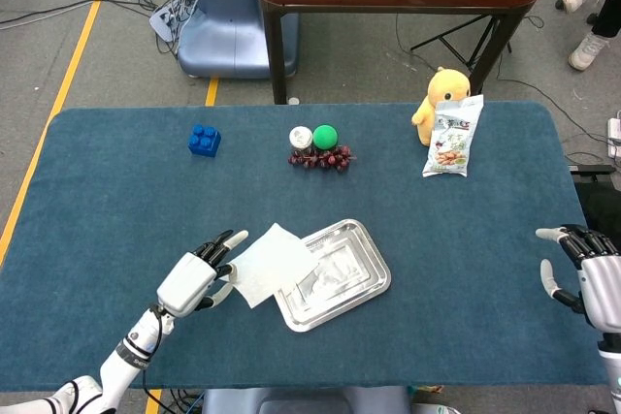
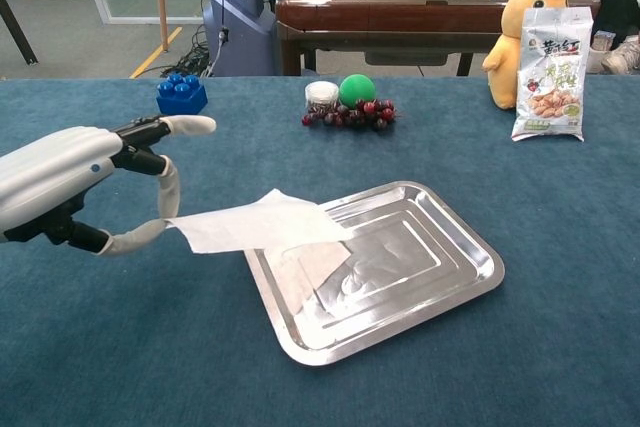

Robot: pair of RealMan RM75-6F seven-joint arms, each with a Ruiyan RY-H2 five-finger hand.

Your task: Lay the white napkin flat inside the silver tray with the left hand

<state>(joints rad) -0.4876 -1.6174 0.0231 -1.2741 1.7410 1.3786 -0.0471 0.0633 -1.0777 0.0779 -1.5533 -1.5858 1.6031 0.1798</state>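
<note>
The white napkin [image 2: 255, 225] hangs in the air, pinched at its left edge by the left hand [image 2: 75, 182], its far end reaching over the far-left corner of the silver tray [image 2: 440, 277], which lies just right of that hand. Beyond the hand sit a blue toy brick [image 2: 183, 95], a white cup [image 2: 322, 95], a green ball [image 2: 356, 89] and dark grapes [image 2: 350, 115]. Well to the right, the right hand [image 1: 590, 276] hovers empty with fingers apart. A snack bag [image 2: 549, 72] leans on a yellow plush toy [image 2: 520, 22].
</note>
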